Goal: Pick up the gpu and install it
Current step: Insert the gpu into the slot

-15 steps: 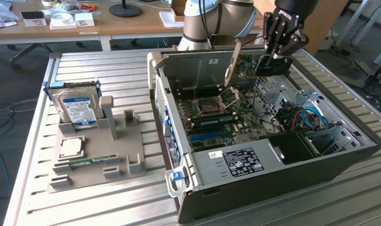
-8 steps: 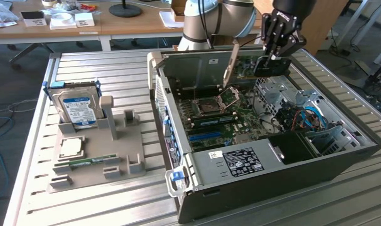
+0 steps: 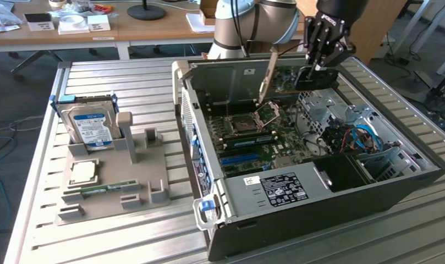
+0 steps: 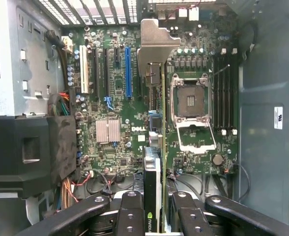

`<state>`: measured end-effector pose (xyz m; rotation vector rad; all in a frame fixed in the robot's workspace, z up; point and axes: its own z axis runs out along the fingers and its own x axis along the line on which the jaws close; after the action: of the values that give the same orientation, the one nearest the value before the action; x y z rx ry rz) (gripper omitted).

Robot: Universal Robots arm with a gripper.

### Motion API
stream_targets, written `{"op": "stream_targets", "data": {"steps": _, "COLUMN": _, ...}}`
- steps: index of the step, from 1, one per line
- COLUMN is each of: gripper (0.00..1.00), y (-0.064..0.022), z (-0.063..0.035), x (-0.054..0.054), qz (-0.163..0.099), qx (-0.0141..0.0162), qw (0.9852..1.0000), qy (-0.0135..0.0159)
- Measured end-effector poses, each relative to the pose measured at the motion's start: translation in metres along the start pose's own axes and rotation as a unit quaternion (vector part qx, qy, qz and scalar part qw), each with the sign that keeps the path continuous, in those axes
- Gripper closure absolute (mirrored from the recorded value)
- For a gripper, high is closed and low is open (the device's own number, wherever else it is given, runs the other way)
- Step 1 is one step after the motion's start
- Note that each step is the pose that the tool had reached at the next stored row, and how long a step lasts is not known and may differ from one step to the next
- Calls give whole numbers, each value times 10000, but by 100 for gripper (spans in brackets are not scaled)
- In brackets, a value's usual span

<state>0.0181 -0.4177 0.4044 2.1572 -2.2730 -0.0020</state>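
Claw: we see the claw point(image 3: 319, 66) pinching the graphics card. Its fingers point(image 4: 130, 209) are closed in on the two flat faces, and the card's thin edge stands between them.
Graphics card: the graphics card point(image 3: 312, 81) hangs on edge in the claw, at about one o'clock in the exterior view. It is over the open computer case point(image 3: 303, 214) and, as far as we can tell, not yet seated in any slot. Its metal end plate point(image 4: 154, 44) is the end farthest from the claw.
Handling: we judge the card light and stiff but fragile, with a bulky fan side and a bare board side studded with small parts. We would hold it by the flat faces, as here, keeping off the fan and off the edge that goes into the slot.
Below the card: the motherboard point(image 4: 115, 98) carries a blue slot point(image 4: 128, 71) and an open processor socket point(image 4: 191, 101). From the wrist, the card lines up between the two.
Arm: the arm point(image 3: 244, 27) enters at twelve o'clock in the exterior view, with the claw pointing down into the case.
Farther out: at nine o'clock, well apart from the case, a gray holder point(image 3: 138, 168) sits on the table point(image 3: 112, 74). It carries an upright hard drive point(image 3: 90, 124) and a memory stick point(image 3: 105, 190) lying flat.
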Motion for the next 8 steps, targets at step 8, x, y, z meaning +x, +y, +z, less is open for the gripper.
{"op": "stream_targets", "data": {"steps": 8, "gripper": 73, "y": 60, "z": 11, "x": 3, "qz": -5, "qx": 14, "qw": 10000, "qy": -2}}
